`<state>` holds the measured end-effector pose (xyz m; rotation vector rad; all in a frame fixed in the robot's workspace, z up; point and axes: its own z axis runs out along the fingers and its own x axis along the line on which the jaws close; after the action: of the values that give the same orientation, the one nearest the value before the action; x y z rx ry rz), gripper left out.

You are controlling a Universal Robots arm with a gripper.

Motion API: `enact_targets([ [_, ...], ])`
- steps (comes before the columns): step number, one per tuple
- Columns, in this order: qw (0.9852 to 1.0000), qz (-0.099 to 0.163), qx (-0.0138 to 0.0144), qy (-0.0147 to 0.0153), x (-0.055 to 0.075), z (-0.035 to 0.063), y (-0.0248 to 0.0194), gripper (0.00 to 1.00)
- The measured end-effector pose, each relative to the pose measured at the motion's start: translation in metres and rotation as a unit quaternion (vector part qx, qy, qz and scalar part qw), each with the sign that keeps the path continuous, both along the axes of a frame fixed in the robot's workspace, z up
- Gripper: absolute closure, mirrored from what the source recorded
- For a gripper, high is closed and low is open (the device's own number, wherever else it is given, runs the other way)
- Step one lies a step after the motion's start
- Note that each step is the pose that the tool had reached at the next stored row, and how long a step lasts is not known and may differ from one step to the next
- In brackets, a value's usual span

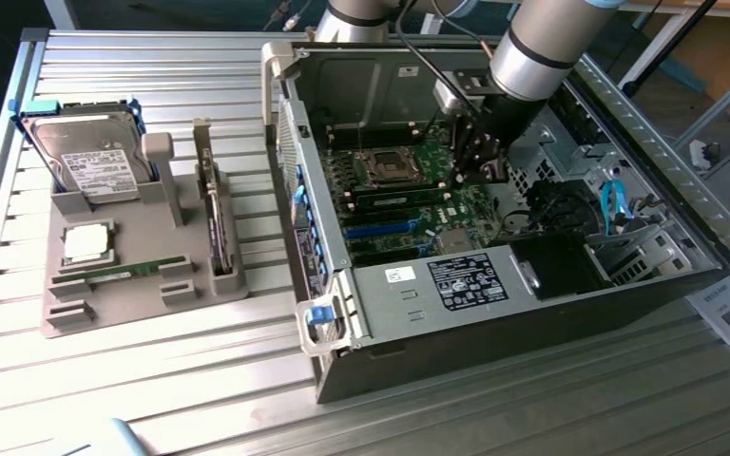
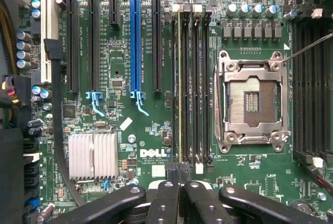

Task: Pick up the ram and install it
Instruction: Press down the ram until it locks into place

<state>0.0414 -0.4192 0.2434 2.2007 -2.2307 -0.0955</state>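
Pincer (image 2: 179, 185) clamped shut over one ram stick (image 2: 180, 88) standing in its motherboard (image 2: 140, 130) slot; one more ram (image 1: 122, 273) lies on the tray (image 1: 124, 309).

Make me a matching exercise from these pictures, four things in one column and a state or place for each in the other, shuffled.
Column one:
1. hard drive
2. processor
3. CPU socket
4. gripper

Column two:
a. shut
b. silver, lying flat on the tray
c. empty, on the motherboard
d. standing upright in the tray

Pairs: 1-d, 2-b, 3-c, 4-a
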Motion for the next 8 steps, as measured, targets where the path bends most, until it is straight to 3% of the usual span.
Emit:
enact_targets([
  [8, 1.0, 0.0, 0.0001, -0.0001, 0.0, -0.0052, 0.0006, 0.9],
])
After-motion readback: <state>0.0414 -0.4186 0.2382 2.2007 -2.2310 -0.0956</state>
